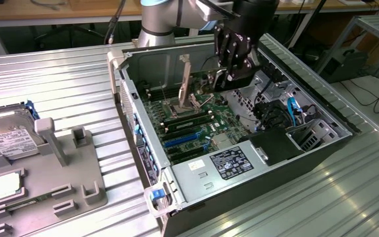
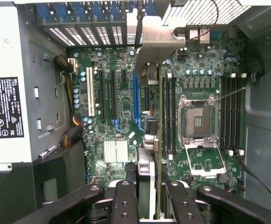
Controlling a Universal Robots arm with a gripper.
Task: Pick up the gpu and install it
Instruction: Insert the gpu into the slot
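The gpu (image 1: 203, 81) hangs above the motherboard (image 1: 196, 123) inside the open computer case (image 1: 308, 98), with its long silver bracket (image 1: 185, 79) pointing up. My gripper (image 1: 232, 74) is shut on the card's edge. In the wrist view the gpu (image 2: 159, 116) shows edge-on as a thin green line, and its bracket (image 2: 152, 39) lies toward the case's rear slots. The dark fingers (image 2: 125, 198) clamp the card from both sides, gripper (image 2: 150, 189). The card hovers beside the blue expansion slot (image 2: 136, 100), apart from the board.
A silver hard drive (image 1: 5, 133) and a square CPU chip (image 1: 6, 185) rest on a grey fixture (image 1: 77, 182) at the exterior view's left. Inside the case are the power supply (image 1: 232, 163), an open CPU socket (image 2: 198, 123), memory slots (image 2: 231, 112) and cables (image 1: 293, 111).
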